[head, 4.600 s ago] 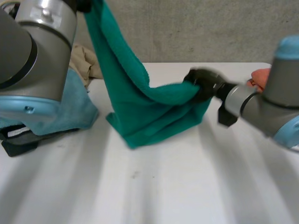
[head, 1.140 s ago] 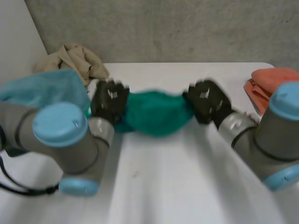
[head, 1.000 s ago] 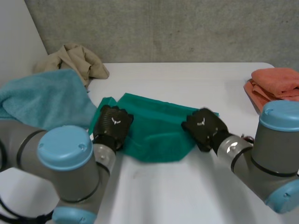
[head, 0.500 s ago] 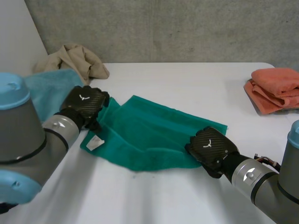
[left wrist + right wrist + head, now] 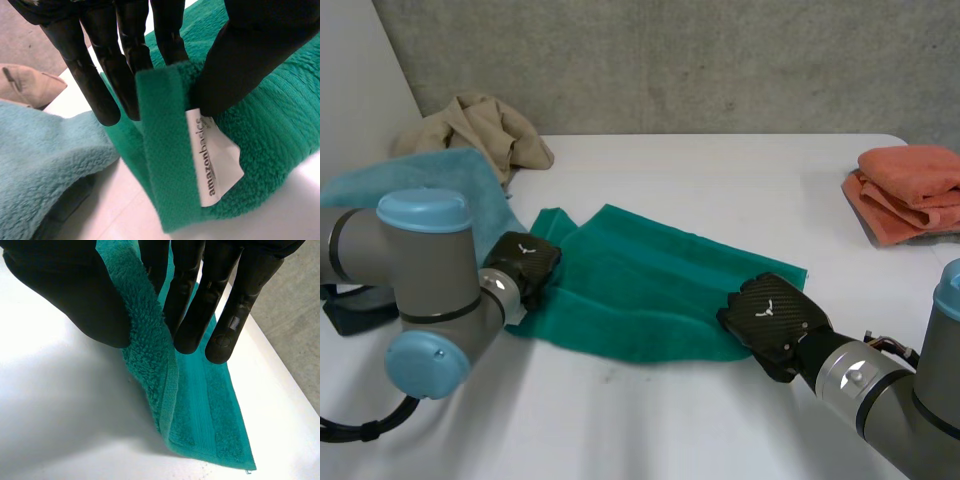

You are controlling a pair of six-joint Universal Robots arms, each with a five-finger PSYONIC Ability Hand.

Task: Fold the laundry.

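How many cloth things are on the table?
4: a green towel in the middle; a light-blue towel at the left; a beige cloth behind it; an orange folded pile at the right, maybe more than one piece.

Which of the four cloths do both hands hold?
The green towel: left hand and right hand pinch its ends. Blue towel, beige cloth and orange towel lie aside.

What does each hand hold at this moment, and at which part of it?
Both hold the green towel. The left hand pinches the corner bearing the white label; the right hand pinches the hemmed edge at the other end.
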